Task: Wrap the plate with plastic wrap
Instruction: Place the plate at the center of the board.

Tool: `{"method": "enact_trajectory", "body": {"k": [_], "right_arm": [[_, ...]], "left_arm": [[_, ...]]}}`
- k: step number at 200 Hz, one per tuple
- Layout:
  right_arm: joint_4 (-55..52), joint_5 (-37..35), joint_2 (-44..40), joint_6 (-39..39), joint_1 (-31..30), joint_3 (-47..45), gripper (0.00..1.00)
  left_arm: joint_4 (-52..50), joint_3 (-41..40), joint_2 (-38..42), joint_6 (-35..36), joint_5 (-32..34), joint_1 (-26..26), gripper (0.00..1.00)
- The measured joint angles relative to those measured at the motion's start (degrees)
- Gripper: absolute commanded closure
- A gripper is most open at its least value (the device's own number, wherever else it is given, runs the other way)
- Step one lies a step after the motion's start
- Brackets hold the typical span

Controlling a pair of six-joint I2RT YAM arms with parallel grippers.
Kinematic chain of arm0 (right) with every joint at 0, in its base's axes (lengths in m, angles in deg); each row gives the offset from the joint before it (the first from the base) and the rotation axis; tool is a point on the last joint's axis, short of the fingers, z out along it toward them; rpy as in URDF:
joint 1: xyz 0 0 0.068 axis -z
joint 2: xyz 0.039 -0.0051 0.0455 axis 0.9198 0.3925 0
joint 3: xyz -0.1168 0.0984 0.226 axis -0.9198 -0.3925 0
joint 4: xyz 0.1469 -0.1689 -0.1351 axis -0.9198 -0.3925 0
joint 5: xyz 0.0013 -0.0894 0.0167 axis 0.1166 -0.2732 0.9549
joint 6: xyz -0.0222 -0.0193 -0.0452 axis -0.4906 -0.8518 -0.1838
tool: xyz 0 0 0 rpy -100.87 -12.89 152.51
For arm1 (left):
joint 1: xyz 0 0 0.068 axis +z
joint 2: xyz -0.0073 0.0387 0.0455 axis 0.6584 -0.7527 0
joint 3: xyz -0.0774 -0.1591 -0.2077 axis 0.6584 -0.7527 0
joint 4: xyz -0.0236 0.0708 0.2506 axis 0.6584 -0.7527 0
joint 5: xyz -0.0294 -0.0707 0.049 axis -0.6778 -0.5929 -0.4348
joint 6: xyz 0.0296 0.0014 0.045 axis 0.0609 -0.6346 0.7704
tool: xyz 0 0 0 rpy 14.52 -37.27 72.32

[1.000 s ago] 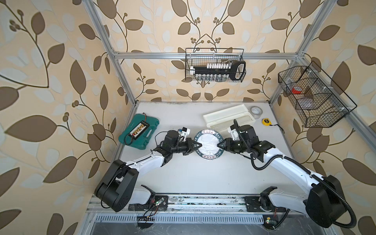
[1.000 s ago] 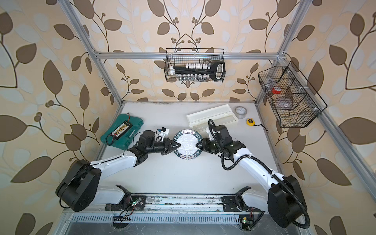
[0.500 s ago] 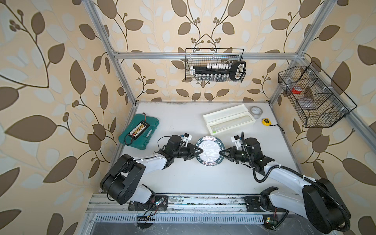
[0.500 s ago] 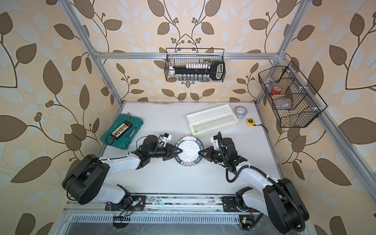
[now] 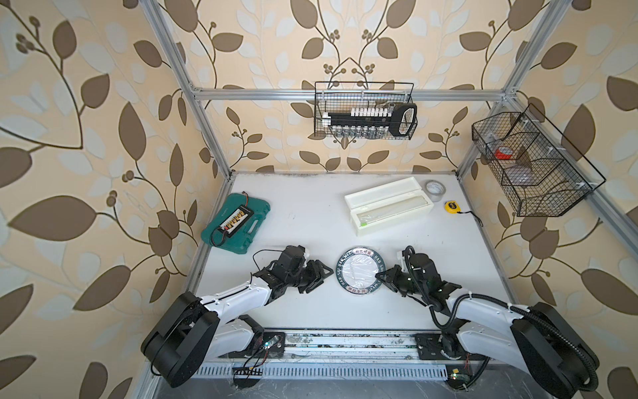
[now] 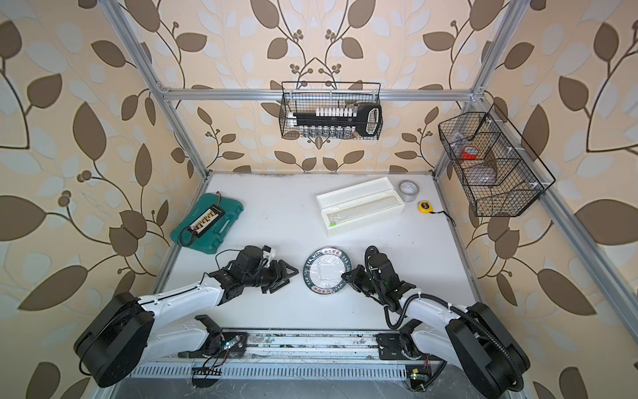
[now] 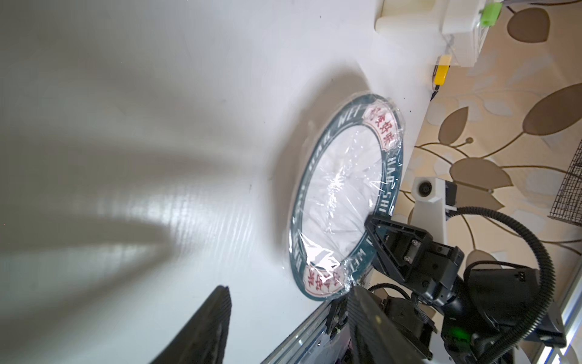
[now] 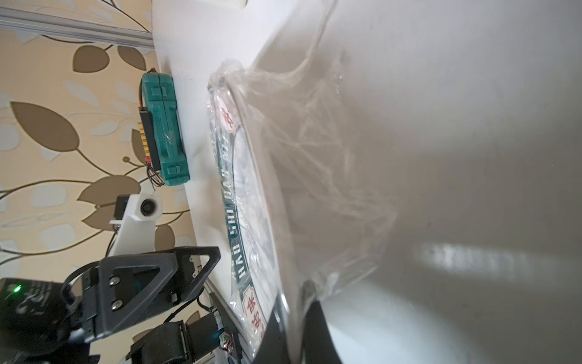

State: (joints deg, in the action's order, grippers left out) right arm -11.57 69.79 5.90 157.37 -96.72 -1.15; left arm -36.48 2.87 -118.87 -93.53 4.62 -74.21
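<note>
Open table between plate and dispenser box

In a top view the white desk carries 5 things: a plate at lower centre, a white dispenser box, grey tape roll and yellow tape measure at upper right, and a green case at left.

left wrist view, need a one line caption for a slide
Open left gripper facing the plate, plastic wrap crinkled over its white centre, right gripper shut at the opposite rim.
</note>
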Motion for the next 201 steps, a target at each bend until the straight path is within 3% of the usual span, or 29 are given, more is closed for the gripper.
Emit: {"method": "enact_trajectory", "body": {"k": [19,32,50,78,106,145,182,201], "right_arm": [[0.3,-4.7,0.6,3.3,-3.5,0.0,0.68],[-0.4,-6.2,1.0,4.7,-5.0,0.3,0.55],[-4.8,-6.2,0.7,4.7,-5.7,1.6,0.43],[-17.1,-4.3,-5.7,-0.5,-3.4,3.5,0.32],[-30.5,-3.2,-2.1,-12.9,3.4,11.4,0.32],[-34.4,-2.4,10.7,-24.6,4.2,21.7,0.35],[-31.6,0.6,16.8,-27.1,3.9,23.8,0.52],[-28.9,1.8,17.4,-25.7,1.9,23.2,0.66]], "left_arm": [[1.7,0.0,-0.3,-1.4,0.6,-1.4,0.39],[2.5,0.0,-0.9,-1.9,0.7,-1.9,0.39],[2.4,0.0,-1.0,-2.6,0.7,-1.9,0.39],[1.5,0.0,-0.9,-3.1,1.4,-2.8,0.38],[4.4,0.0,-3.2,-4.9,2.0,-6.5,0.38],[12.3,0.2,-13.2,-6.9,1.7,-8.7,0.47],[14.2,2.6,-16.3,-6.2,2.6,-8.7,0.56],[14.1,4.3,-18.8,-5.6,3.2,-8.6,0.59]]}}
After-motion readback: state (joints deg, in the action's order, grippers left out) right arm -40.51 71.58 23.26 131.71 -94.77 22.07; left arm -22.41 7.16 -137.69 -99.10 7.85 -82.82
